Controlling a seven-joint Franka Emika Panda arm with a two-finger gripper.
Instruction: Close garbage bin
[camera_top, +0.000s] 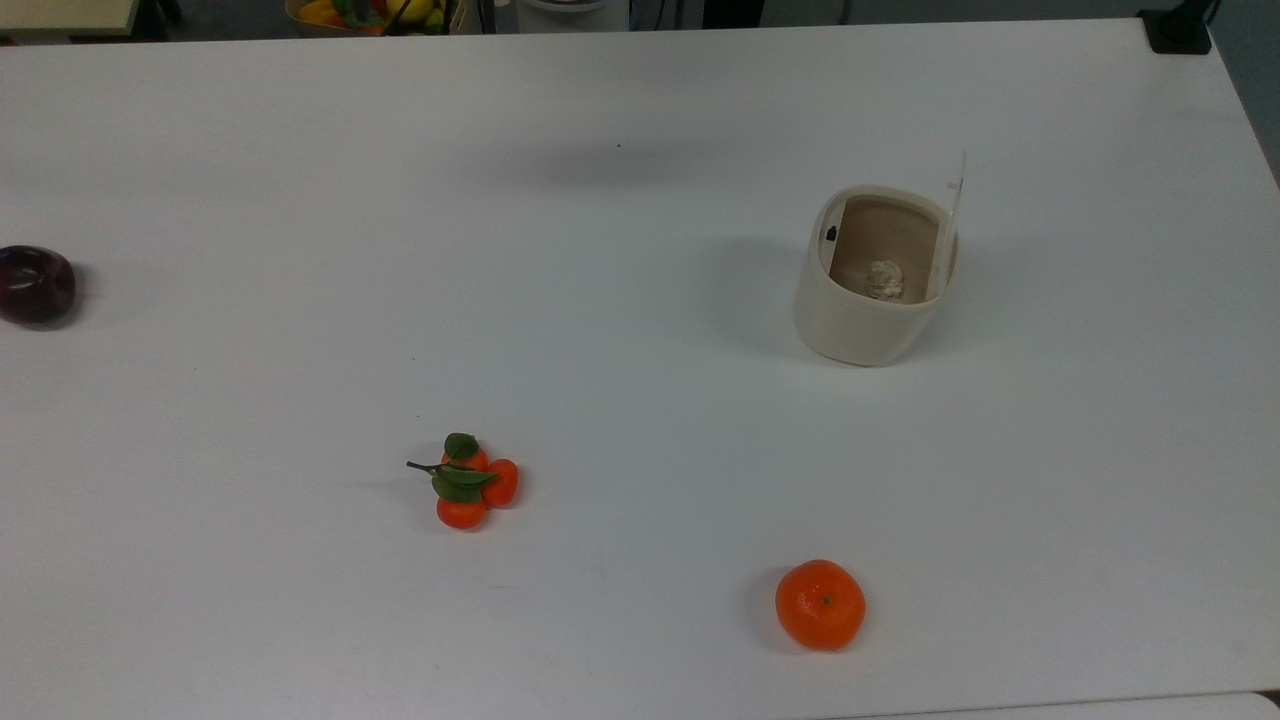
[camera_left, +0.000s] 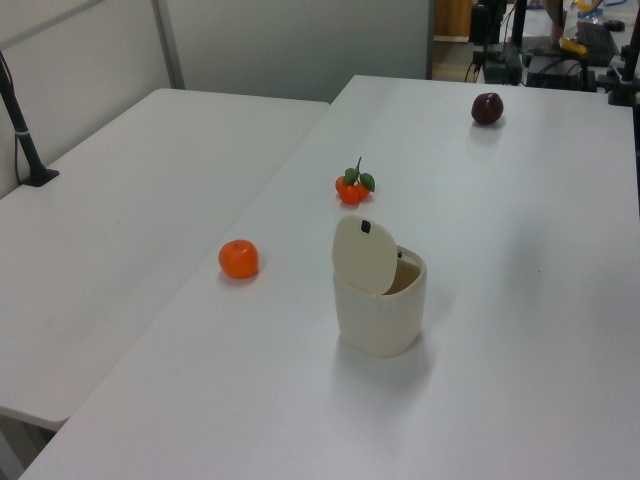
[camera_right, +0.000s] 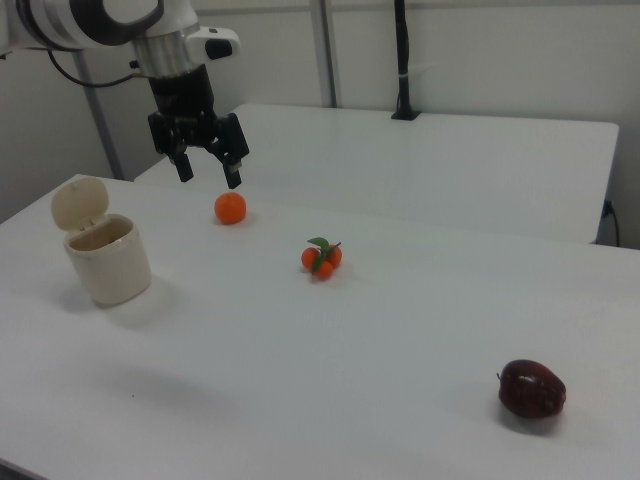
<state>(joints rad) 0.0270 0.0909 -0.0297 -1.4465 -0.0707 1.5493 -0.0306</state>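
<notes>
Nearest in the top view lies a single orange on the white worktop, with a leafy cluster of small oranges a little farther back toward the top view's left. Beyond them, toward the top view's right, stands the garbage bin, a cream plastic tub with its flat hinged lid standing upright and a crumpled wad of paper inside. It looks light and thin-walled, so it may well skid or tip if shoved sideways; the lid's top edge seems the place to press, pushing down over the opening. In the right view the gripper hangs above the worktop, well apart from the bin, jaws spread and empty. A dark apple sits far off at the top view's left edge
</notes>
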